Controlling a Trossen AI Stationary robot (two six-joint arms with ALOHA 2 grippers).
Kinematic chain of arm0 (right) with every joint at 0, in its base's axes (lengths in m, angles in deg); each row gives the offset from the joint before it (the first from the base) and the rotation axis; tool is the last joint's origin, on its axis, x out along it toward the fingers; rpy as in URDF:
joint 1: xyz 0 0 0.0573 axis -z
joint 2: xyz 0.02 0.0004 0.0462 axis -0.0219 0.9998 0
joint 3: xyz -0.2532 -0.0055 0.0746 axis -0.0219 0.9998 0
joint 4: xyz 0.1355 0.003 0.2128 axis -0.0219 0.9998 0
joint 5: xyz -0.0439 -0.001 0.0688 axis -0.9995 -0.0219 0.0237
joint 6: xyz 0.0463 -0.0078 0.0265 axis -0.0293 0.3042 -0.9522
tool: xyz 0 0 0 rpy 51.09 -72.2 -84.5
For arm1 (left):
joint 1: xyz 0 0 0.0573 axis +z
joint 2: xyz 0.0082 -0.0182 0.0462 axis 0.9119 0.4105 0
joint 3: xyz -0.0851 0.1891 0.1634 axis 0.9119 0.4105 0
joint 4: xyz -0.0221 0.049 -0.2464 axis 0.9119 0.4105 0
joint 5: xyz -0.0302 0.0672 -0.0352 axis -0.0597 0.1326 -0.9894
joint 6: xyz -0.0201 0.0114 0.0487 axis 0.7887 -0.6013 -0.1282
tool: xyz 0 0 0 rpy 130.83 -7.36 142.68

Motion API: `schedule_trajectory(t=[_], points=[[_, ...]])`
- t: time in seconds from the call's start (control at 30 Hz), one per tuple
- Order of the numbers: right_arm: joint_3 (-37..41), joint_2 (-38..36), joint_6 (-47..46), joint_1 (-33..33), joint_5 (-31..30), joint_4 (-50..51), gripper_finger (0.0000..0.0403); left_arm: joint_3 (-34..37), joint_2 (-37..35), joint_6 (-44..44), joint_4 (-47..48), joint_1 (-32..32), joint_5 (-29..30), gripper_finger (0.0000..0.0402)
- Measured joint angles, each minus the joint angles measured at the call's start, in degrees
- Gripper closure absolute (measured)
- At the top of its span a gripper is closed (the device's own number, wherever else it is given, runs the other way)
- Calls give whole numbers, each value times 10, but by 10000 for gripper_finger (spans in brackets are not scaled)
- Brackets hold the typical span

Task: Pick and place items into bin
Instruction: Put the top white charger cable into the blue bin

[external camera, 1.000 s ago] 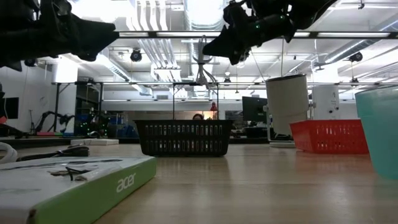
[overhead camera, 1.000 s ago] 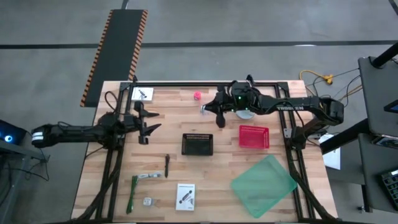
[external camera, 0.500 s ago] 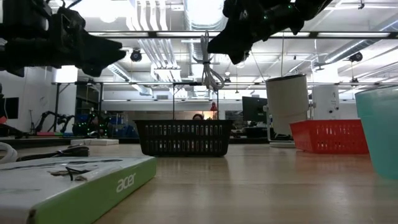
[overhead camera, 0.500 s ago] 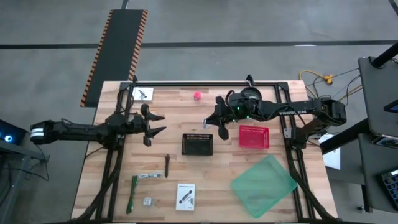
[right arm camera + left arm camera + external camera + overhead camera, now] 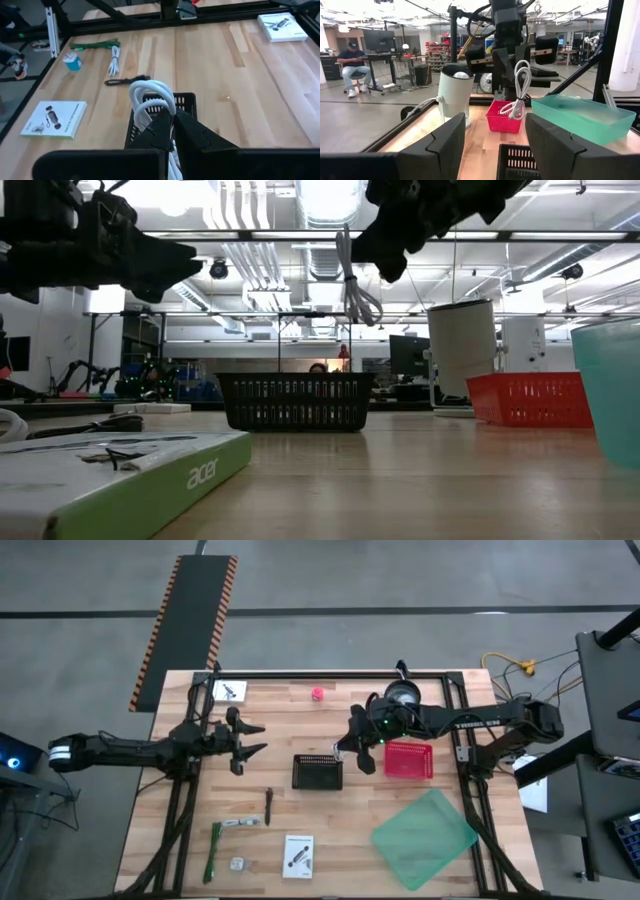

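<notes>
**Coiled cable held above the black bin**

The coiled white cable [image 5: 357, 285] hangs in the air from the right gripper [image 5: 345, 747], whose fingers [image 5: 192, 131] are pressed shut on its loops. In the high view the gripper sits at the right-hand edge of the black mesh bin [image 5: 318, 771], and the low view shows the cable dangling well above the bin's rim, not touching it. The right arm reaches in from the right side of the tabletop [image 5: 400, 860], stretched nearly level, its wrist tipped down toward the bin, passing over the red basket [image 5: 409, 760].

The left gripper [image 5: 243, 747] hovers over the tabletop's left part, well apart from the bin, its fingers [image 5: 440, 142] spread partway with nothing between them; its arm extends level from the left edge.

On the tabletop in front of the bin lie a bundled black cable, a bundled green cable, and a white printed box [image 5: 298, 855]. Another white box [image 5: 230, 691] and a tiny pink cube [image 5: 317, 694] rest near the far edge. A green translucent tray [image 5: 424, 837] lies at the near right.
</notes>
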Motion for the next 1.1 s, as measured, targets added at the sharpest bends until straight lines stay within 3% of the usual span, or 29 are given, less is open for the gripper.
schedule_trajectory(t=[0.53,1.1], points=[[0,-26,-19,-42,-1,48,394,0,-1,0,1,0,0,210],[1,-51,-49,-115,-76,86,394,0,0,1,1,0,0,210]])
